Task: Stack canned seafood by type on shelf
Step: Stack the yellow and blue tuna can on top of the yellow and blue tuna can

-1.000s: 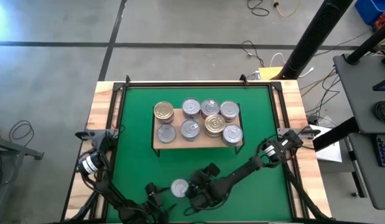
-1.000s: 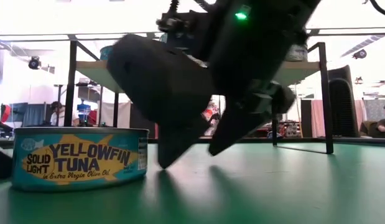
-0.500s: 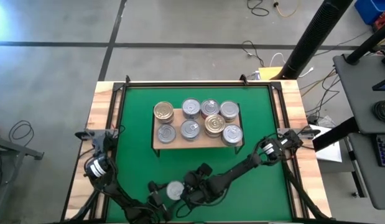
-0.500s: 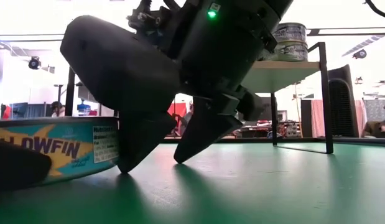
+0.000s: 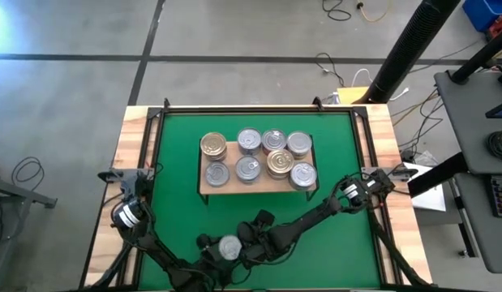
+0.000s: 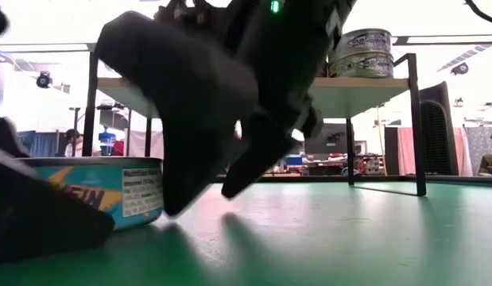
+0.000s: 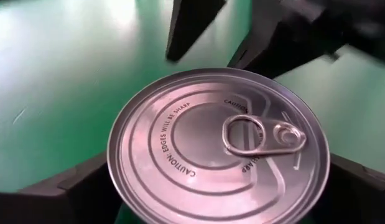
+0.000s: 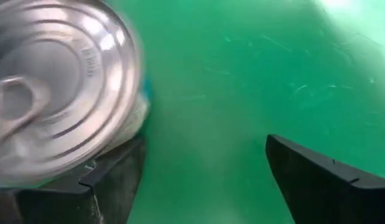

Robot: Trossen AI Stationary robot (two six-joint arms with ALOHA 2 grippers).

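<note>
One loose tin (image 5: pixel 231 247) of tuna sits on the green mat (image 5: pixel 173 162) near the front of the surface, apart from the shelf (image 5: pixel 257 182) that already carries the other tins. The left pincer (image 5: pixel 219 251) straddles it, spread wide, apparently ready to grip. The right pincer (image 5: pixel 252 247), also spread, stands just beside the tin, empty.
</note>
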